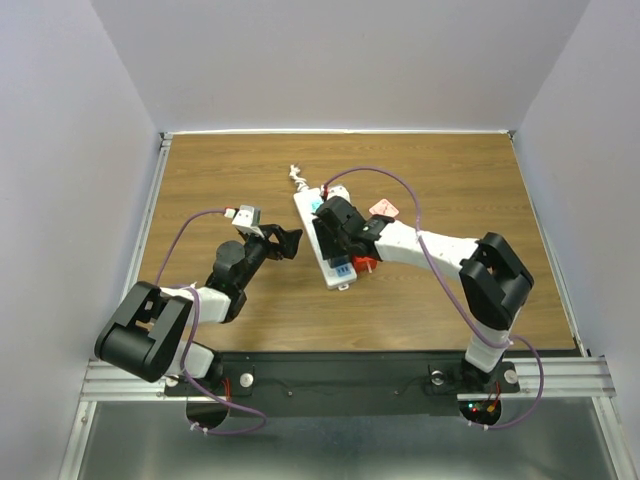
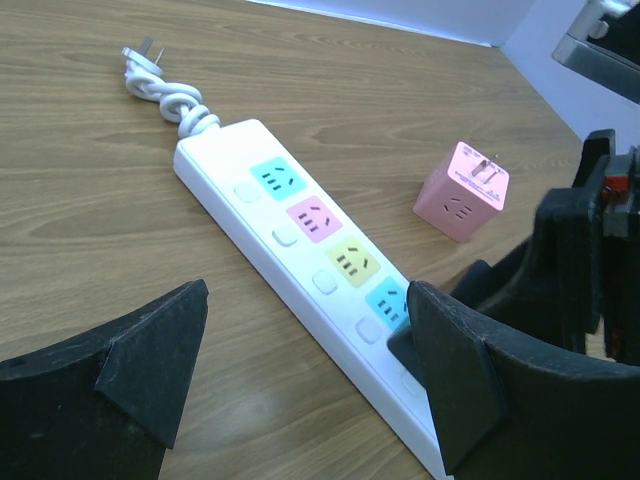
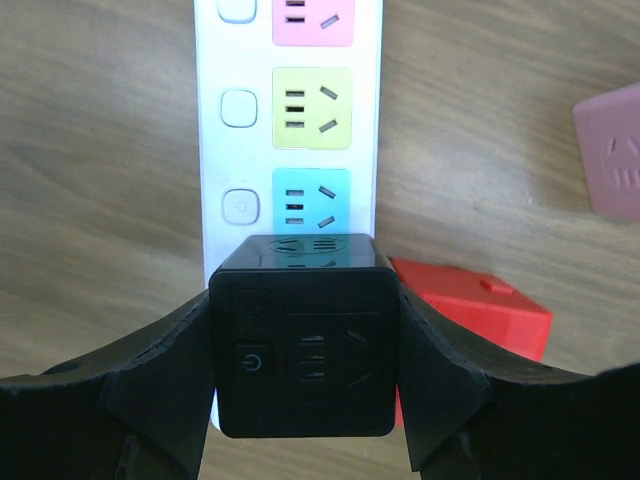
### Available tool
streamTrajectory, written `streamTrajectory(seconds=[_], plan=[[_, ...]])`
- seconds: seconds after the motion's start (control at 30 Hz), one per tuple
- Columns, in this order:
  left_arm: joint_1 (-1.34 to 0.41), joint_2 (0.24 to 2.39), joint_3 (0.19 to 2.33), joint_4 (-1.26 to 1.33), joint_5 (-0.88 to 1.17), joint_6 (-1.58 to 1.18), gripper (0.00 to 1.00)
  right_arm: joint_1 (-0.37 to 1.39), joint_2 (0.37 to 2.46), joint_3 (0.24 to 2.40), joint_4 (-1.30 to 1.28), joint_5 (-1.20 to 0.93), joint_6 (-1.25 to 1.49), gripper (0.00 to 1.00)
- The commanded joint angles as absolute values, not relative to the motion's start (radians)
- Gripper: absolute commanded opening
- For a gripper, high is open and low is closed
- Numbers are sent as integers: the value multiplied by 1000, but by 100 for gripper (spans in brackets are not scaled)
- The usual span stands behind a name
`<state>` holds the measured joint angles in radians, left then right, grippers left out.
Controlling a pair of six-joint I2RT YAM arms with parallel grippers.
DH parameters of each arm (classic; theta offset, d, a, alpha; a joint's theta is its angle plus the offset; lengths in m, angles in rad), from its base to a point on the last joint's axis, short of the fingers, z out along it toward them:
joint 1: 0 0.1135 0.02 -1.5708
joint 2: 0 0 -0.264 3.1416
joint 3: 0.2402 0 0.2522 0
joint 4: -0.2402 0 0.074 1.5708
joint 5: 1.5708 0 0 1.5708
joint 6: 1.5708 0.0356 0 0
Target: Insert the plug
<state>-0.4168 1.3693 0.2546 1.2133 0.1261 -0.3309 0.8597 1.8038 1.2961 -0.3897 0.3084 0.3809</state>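
My right claw point(image 3: 308, 345) is clamped on the black cube plug point(image 3: 300, 275), holding it over the white power strip point(image 3: 215, 170), right next to a blue socket. Can't tell if the prongs are in. A red block point(image 3: 480, 310) sits just beside the strip and a pink one point(image 2: 462, 192) lies further off. My left claw point(image 2: 305, 310) hangs wide apart over the table point(image 2: 100, 220).
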Motion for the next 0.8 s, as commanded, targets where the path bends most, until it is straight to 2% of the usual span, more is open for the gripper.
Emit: streamTrajectory(seconds=[0.0, 0.03, 0.07, 0.27, 0.4, 0.53, 0.77], plan=[[-410, 1333, 256, 1243, 110, -328, 92, 885, 1697, 1309, -410, 265, 356, 56], [-410, 1332, 255, 1243, 109, -327, 92, 888, 1675, 1284, -391, 244, 342, 66], [-410, 1330, 255, 1243, 104, -328, 92, 887, 1628, 1272, -365, 241, 339, 69], [-410, 1330, 261, 1233, 103, -325, 92, 888, 1482, 1160, -275, 221, 318, 84], [-410, 1333, 261, 1233, 100, -324, 92, 888, 1419, 1098, -241, 215, 319, 86], [-410, 1328, 261, 1232, 104, -322, 92, 888, 1315, 985, -218, 424, 405, 86], [-410, 1307, 264, 1226, 104, -307, 92, 890, 1221, 816, -98, 642, 576, 86]])
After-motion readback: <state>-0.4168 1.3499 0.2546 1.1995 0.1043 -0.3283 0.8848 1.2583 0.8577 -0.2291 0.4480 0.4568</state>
